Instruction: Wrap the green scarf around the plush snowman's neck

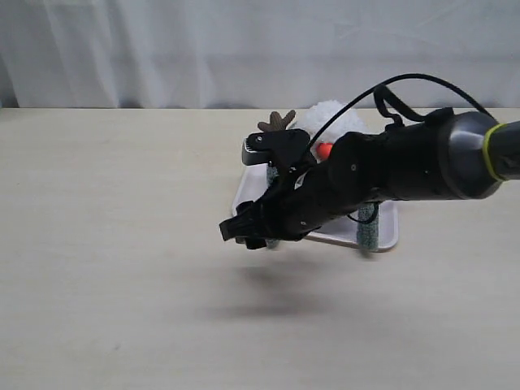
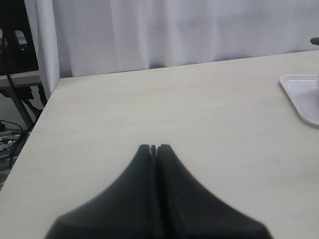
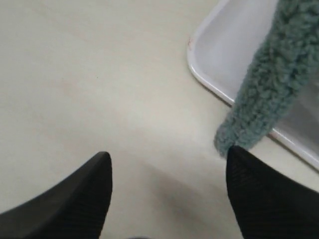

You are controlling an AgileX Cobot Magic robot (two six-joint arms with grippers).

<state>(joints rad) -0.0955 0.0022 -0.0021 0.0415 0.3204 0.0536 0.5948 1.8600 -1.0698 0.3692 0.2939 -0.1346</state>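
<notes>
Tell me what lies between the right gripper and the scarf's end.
Only bare table, in the right wrist view. The open right gripper has nothing between it and the scarf, whose end drapes off the tray close by.

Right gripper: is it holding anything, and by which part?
Nothing. The right gripper is open over table; the end of the fuzzy grey-green scarf lies beside one fingertip, not between them.

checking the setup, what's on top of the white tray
The plush snowman and the green scarf, whose ends hang over the tray rim. The right arm covers the snowman's body and neck.
</notes>
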